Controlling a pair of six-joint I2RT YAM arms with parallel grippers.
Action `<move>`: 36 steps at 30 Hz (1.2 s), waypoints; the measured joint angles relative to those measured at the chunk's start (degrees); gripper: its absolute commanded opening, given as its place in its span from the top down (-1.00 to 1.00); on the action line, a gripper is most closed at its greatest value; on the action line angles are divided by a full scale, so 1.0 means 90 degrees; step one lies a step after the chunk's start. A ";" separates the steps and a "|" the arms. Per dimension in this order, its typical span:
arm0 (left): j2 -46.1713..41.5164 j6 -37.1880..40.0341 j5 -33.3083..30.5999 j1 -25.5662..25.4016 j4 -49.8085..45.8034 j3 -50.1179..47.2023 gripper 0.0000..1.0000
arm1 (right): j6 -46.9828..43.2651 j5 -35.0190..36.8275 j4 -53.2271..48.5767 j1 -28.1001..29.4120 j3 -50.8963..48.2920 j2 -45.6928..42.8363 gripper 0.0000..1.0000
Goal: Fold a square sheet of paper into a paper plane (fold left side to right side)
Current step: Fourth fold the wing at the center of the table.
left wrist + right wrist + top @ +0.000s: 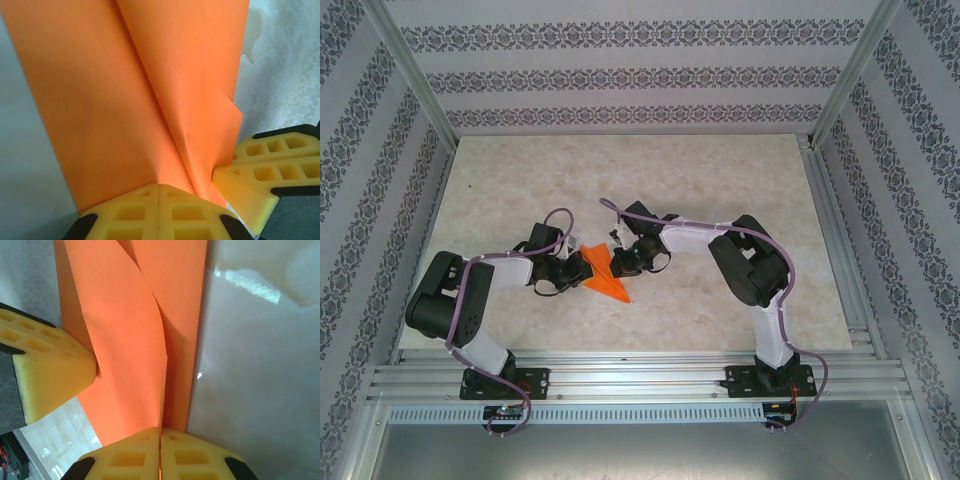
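The orange paper (604, 277) is folded to a pointed shape in the middle of the table (740, 190), between the two arms, with its tip toward the near edge. The left gripper (576, 270) is closed on its left side, where the yellow fingers (130, 215) pinch it at a raised crease. The right gripper (620, 262) is closed on the right side in the same way. Farther back, the pale table reaches the patterned walls (620, 80).
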 measured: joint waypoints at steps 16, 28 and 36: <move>-0.0248 0.0027 -0.0153 0.0005 -0.0573 0.0226 0.77 | 0.0112 -0.0007 0.0056 0.0007 -0.0036 0.0002 0.83; -0.0333 -0.0058 -0.0032 0.0000 -0.0624 0.0964 0.82 | 0.0126 -0.0005 0.0078 0.0049 -0.0036 0.0010 0.82; 0.0376 -0.0148 0.0070 -0.0119 -0.0401 0.0967 0.84 | 0.0124 -0.0002 0.0075 0.0049 -0.0036 0.0010 0.81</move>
